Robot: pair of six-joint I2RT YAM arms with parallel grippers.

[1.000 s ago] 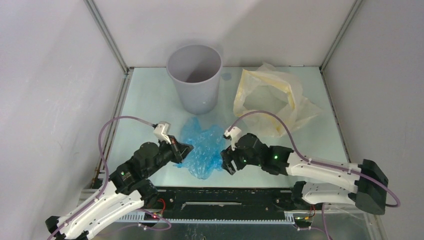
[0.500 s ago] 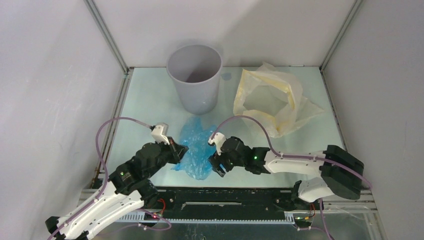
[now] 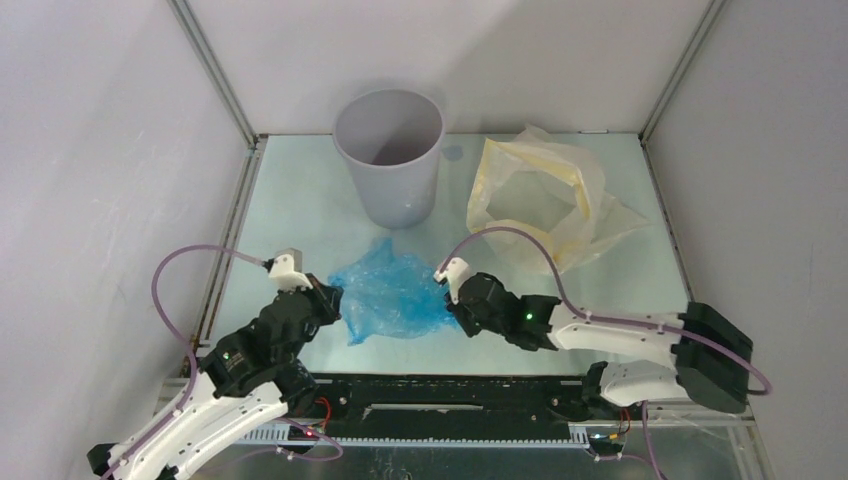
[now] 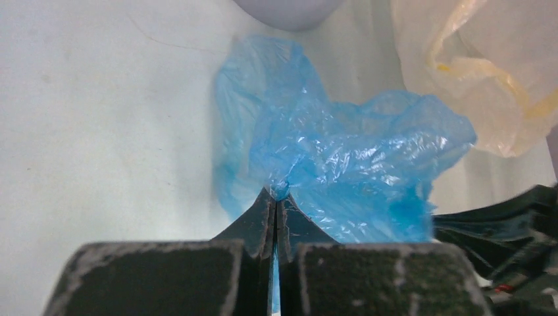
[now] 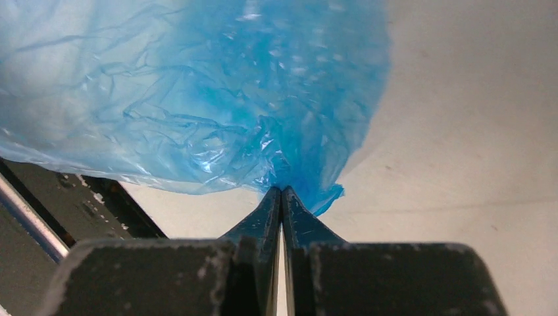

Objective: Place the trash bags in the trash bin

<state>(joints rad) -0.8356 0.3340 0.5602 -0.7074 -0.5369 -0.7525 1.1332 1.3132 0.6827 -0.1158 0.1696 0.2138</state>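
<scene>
The left gripper (image 4: 275, 195) was pressed shut on a fold of the blue trash bag (image 3: 388, 296), at its left edge. The right gripper (image 5: 281, 193) was pinching the opposite edge. The bag was spread between them, in front of the upright trash bin (image 3: 388, 165) and not inside it. A pale yellow bag (image 3: 540, 195) lay to the bin's right on the table (image 3: 300, 200).

Left arm (image 3: 215, 400), right arm (image 3: 620, 338): white lower links, black upper housings, mauve cables (image 3: 500, 229), green lights (image 3: 527, 317); finger pads (image 4: 158, 276) seemingly grey, scuffed.
</scene>
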